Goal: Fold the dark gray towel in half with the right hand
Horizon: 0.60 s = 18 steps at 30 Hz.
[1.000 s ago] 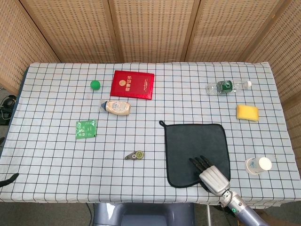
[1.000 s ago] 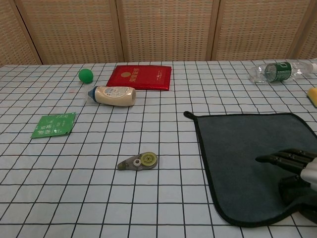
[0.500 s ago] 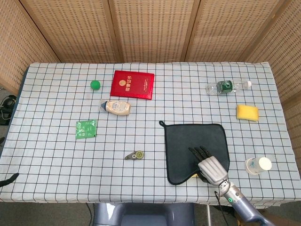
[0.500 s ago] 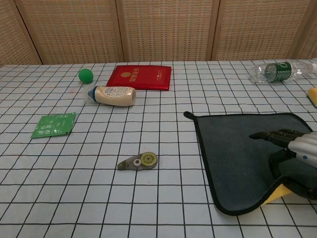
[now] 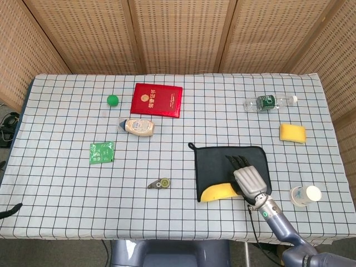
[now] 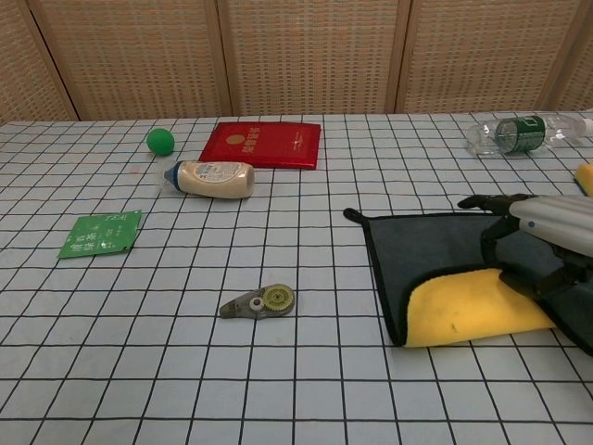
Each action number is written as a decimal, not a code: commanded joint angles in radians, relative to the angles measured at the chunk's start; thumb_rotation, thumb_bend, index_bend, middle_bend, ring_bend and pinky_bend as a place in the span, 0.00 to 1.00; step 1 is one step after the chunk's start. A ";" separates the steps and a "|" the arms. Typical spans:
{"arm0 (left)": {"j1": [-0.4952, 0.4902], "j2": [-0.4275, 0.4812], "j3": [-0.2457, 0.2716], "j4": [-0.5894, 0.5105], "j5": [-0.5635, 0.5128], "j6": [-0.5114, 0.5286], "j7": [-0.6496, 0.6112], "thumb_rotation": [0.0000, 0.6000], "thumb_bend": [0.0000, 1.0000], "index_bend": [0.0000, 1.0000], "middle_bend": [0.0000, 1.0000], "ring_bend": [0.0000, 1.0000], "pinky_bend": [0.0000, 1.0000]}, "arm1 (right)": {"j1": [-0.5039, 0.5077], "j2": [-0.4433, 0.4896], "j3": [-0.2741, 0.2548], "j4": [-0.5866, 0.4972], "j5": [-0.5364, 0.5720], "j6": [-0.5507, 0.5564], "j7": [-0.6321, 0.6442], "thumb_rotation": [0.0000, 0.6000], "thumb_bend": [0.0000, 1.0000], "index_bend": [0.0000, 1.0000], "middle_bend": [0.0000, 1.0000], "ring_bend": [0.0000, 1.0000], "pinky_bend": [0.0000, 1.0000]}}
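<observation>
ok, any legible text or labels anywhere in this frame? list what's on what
None can be read.
Red booklet: gold emblem and characters, too blurred.
Green packet: white print, too small.
Cream bottle: label print, illegible.
Water bottle: green label, illegible.
Paper cup: bluish marking, illegible.

Background clutter on the checked surface

Far left: green ball beside red booklet; cream bottle lying just in front of the booklet. Green packet left, correction tape near front centre. Right: clear bottle on its side, yellow sponge, white cup near the edge.
</observation>
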 commanded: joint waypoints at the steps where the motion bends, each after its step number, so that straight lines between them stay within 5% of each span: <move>1: -0.005 0.000 -0.004 0.003 -0.011 -0.010 -0.002 1.00 0.00 0.00 0.00 0.00 0.00 | 0.048 -0.027 0.054 0.020 0.087 -0.046 -0.068 1.00 0.68 0.63 0.00 0.00 0.00; 18: -0.038 -0.012 -0.019 0.021 -0.075 -0.079 0.007 1.00 0.00 0.00 0.00 0.00 0.00 | 0.168 -0.139 0.124 0.169 0.257 -0.105 -0.193 1.00 0.68 0.64 0.01 0.00 0.00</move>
